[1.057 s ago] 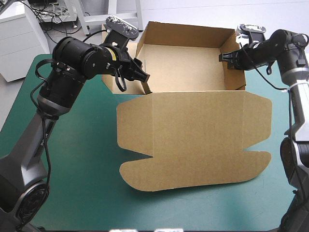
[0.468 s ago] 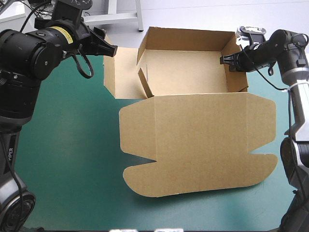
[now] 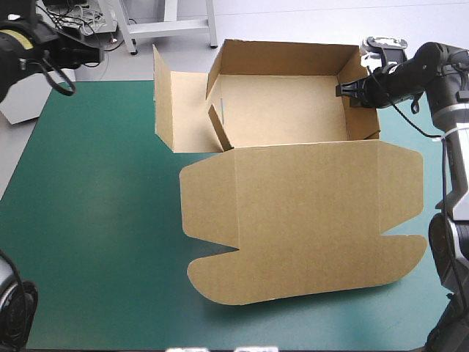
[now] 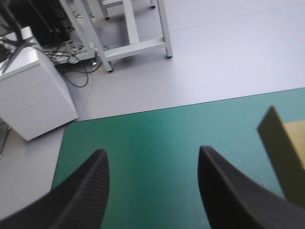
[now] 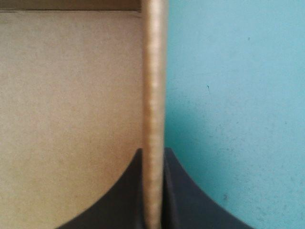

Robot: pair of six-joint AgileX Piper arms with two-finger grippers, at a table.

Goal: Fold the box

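High view: bright, even, diffuse light from overhead. Counter (image 3: 102, 220) lit uniformly, no glare. Box (image 3: 293, 220) casts only a thin soft shadow along its near left edge; the inner left wall reads darker than the tray bottom. Pale floor (image 3: 293, 22) beyond the counter nearly washed out.

Left wrist view: left fingers (image 4: 81, 195) close to the lens, soft, surface texture faint. Box corner blurred.

Right wrist view: right fingers (image 5: 119, 200) dark, out of focus. Box wall edge between them smeared; faint shadow on the counter beside it.
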